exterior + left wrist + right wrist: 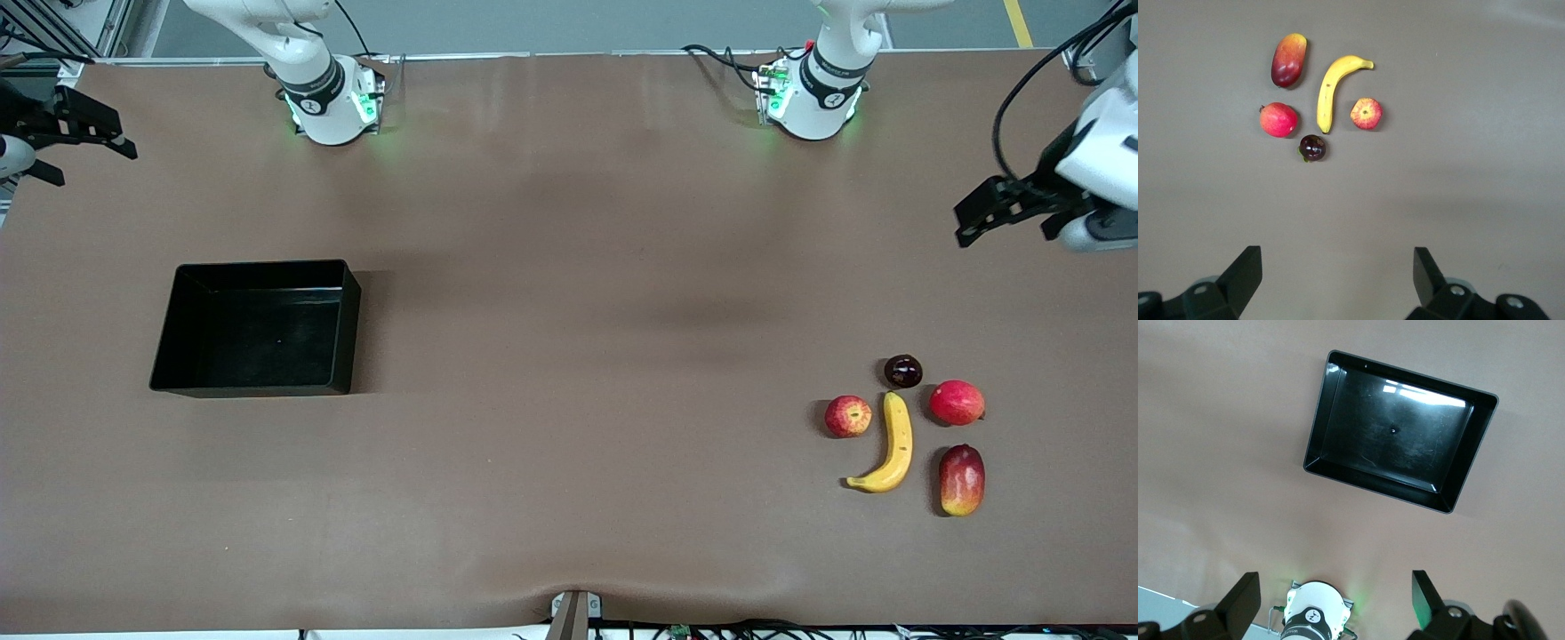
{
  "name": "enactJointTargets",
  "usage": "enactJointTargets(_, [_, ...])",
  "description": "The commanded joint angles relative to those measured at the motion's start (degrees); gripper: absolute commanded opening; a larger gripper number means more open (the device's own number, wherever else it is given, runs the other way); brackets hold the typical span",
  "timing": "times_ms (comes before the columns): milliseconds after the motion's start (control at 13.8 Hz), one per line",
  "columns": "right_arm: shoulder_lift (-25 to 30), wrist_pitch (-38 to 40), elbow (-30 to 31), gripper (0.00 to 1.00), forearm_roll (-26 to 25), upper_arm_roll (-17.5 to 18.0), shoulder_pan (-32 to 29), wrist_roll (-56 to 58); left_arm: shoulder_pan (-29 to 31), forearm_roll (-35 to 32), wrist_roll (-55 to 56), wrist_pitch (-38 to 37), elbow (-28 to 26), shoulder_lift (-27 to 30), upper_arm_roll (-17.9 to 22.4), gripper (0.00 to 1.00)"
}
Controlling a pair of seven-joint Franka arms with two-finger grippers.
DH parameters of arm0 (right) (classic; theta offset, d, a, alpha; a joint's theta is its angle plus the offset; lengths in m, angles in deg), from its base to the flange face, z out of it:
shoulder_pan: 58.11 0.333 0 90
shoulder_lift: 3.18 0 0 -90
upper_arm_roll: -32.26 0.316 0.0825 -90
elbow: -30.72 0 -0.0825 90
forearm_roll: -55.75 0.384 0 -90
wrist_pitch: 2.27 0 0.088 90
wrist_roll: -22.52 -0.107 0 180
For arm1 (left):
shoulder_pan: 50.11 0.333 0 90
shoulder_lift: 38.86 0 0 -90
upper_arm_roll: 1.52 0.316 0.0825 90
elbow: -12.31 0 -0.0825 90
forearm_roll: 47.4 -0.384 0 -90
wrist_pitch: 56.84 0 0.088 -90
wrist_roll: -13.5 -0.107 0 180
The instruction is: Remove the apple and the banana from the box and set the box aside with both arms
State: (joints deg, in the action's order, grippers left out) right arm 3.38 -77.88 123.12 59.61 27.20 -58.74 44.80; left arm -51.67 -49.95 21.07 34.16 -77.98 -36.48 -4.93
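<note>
Left gripper [965,227] up in the air over the table's edge at the left arm's end, fingers [1245,270] spread wide, holding nothing, touching nothing. Right gripper [120,133] likewise aloft over the edge at the right arm's end, fingers [1241,593] spread just as wide, empty too. Below the left gripper, toward the table's front corner, five fruits in a loose cluster: one banana [892,444], long, curved, yellow, lying flat; one apple [848,416], small, round, red with yellow streaks, just beside the banana on the side toward the box; one dark plum [903,371] near the banana's upper tip; one round red fruit [957,402]; one oval red-and-yellow mango [962,480]. One box [187,329], shallow, glossy black, rectangular with upright walls, nothing inside, sitting flat toward the right arm's end, well apart from the fruits.
</note>
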Motion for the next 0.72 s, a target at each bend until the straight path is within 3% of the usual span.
enactJointTargets(0, [1.0, -1.0, 1.4, 1.0, -0.2, -7.1, 6.2, -0.7, -1.2, 1.1, -0.5, 0.0, -3.0, 3.9, 0.5, 1.0])
enactJointTargets(434, [0.3, -5.3, 0.6, 1.0, -0.1, -7.0, 8.2, -0.2, -1.7, 1.1, -0.5, -0.4, -2.7, 4.4, 0.9, 1.0])
enactJointTargets(651, [-1.8, -5.4, -2.0, 1.0, 0.2, -6.8, 6.1, 1.0, -1.8, 1.1, -1.0, -0.4, -2.4, 4.2, 1.2, 1.0])
